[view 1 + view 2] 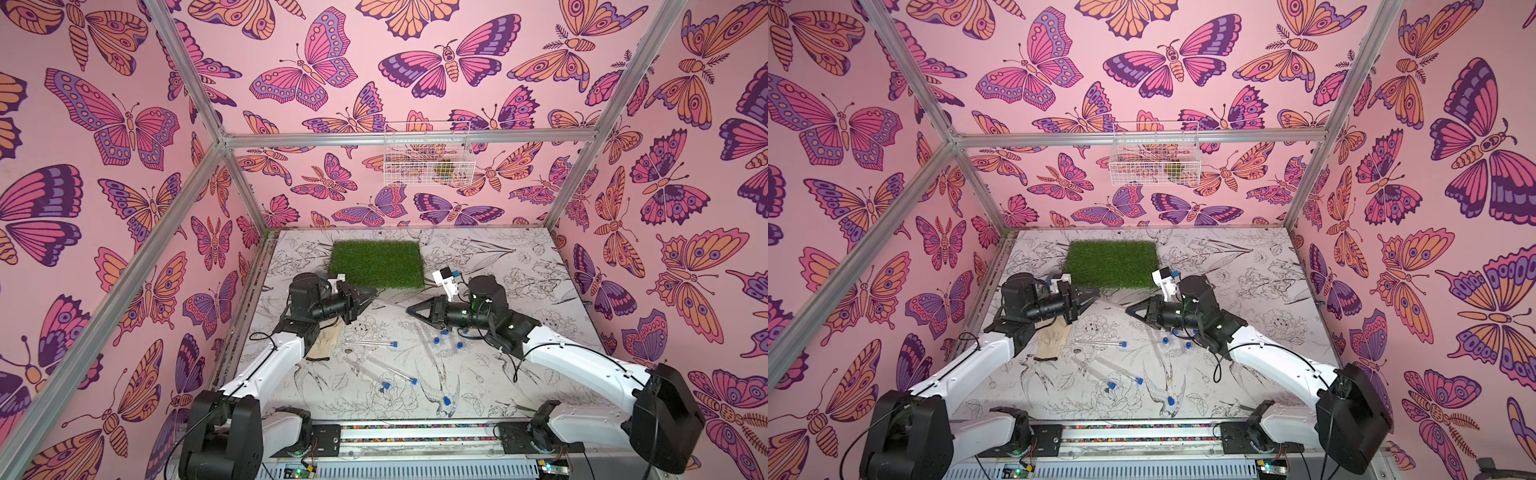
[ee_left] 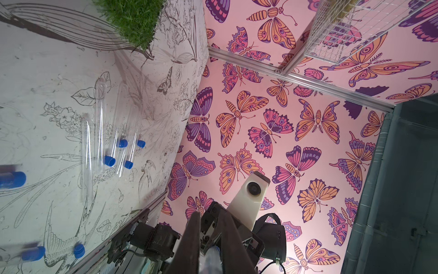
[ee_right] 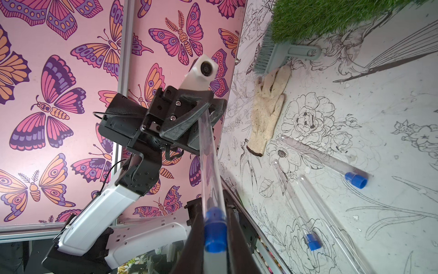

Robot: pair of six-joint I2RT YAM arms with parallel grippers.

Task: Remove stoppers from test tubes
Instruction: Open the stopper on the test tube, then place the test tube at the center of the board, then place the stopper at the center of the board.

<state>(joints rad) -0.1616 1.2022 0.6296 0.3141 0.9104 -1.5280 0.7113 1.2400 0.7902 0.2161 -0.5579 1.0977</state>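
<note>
My left gripper (image 1: 372, 296) is clamped on the far end of a test tube (image 3: 209, 166), held clear of the table. My right gripper (image 1: 411, 309) faces it, closed hard on the blue stopper (image 3: 215, 233) seated in the tube's mouth. The tube spans straight between my two grippers. Below my right gripper: loose stoppers (image 1: 437, 340). Below and between both: capped tubes (image 1: 372, 343) lying flat.

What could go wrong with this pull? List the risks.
The right gripper has its jaws on the blue stopper, perhaps on the tube mouth too; it may not come free. The left gripper holds only the tube's far end, which could slip. A dropped tube might hit the stoppered tubes lying on the table.
</note>
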